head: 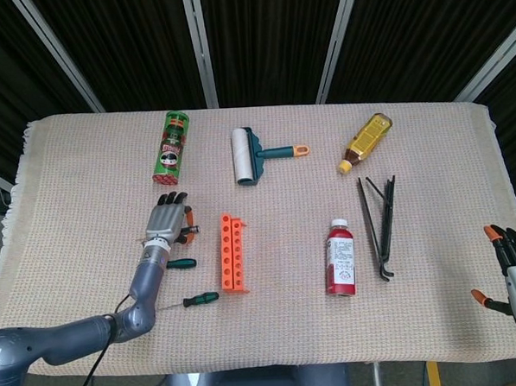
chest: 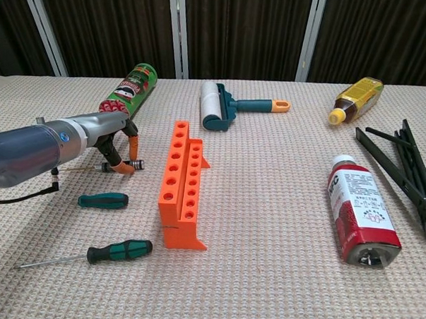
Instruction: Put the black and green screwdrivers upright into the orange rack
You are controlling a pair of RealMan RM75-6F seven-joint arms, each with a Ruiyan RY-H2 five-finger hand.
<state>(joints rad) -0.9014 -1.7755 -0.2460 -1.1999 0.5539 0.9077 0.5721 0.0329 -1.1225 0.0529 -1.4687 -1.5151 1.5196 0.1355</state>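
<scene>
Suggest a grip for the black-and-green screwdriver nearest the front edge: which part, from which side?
Take the black-and-green screwdriver by its thick handle, from above, fingers across its width. It lies flat on the cloth, thin shaft pointing away from the orange rack, so the handle is the only graspable bulk. The left hand is nearest; probably best to come down just left of the rack's base.
</scene>
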